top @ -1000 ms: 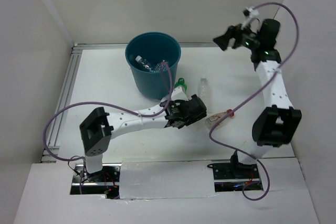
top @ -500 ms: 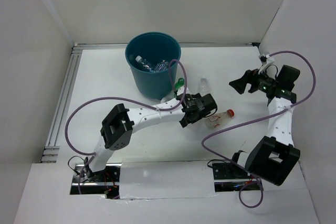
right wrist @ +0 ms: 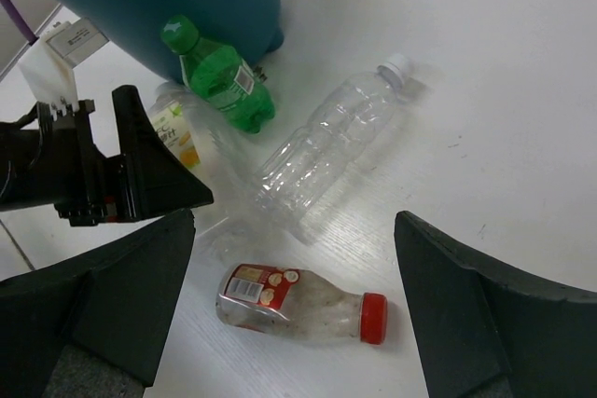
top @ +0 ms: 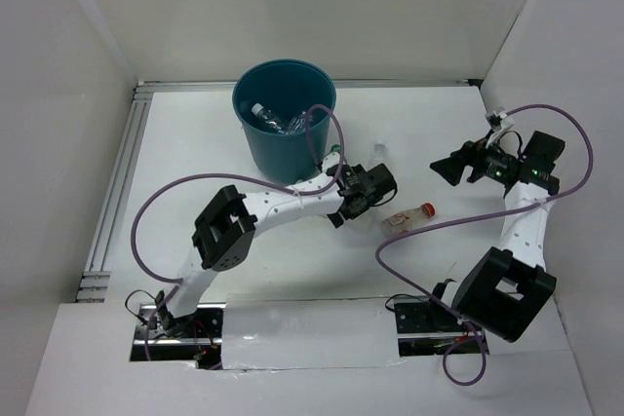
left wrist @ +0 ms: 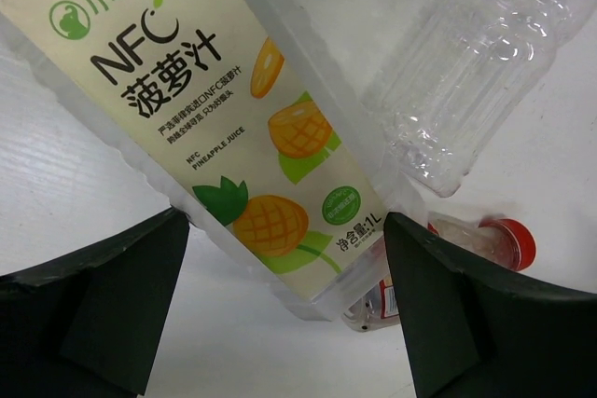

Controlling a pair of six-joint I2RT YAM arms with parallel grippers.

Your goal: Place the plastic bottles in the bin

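Left gripper [left wrist: 289, 263] is spread wide, straddling the pineapple juice bottle [left wrist: 233, 137] lying by the bin [top: 285, 143]. Green bottle [right wrist: 219, 86] hugs the bin's base. Clear water bottle [right wrist: 326, 146] lies just right of it, and the red-capped bottle [right wrist: 298, 305] sits nearer. Right gripper [right wrist: 294, 267] hangs wide open over the roomy right counter [top: 419, 124].

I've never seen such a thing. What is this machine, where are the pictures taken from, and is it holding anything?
Two robot arms on a table, each ending in a two-finger gripper. One picture looks down from above; the other two come from cameras on the wrists. A teal bin already has bottles inside. Beside it lie a juice bottle, a green bottle, a clear bottle and a red-capped bottle. The left gripper is open over the juice bottle; the right gripper hangs open. Nothing is held.
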